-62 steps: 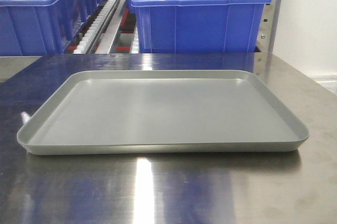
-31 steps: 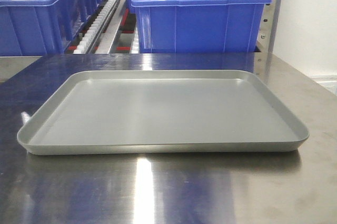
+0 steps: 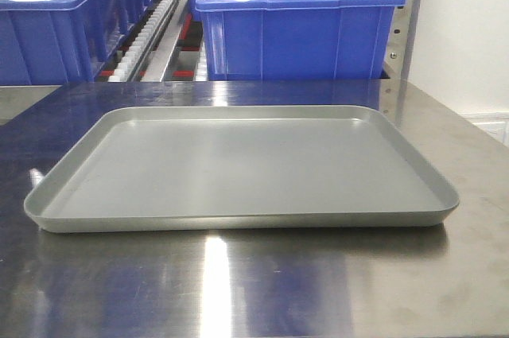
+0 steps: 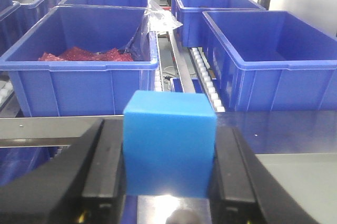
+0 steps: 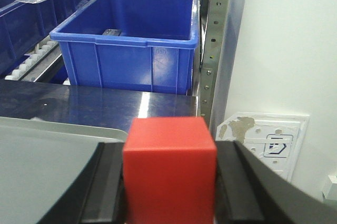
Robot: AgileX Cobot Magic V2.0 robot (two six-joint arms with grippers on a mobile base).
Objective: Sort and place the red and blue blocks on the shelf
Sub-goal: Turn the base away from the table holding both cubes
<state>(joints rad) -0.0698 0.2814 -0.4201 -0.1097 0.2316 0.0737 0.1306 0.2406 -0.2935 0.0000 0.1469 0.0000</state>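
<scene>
Pickup looks done and placing is left: the left gripper pinches the blue block, the right gripper pinches the red block, and the empty tray is ahead of both.

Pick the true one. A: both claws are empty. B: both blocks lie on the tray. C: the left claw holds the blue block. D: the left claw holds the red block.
C: the left wrist view shows the blue block clamped in the left claw.
</scene>
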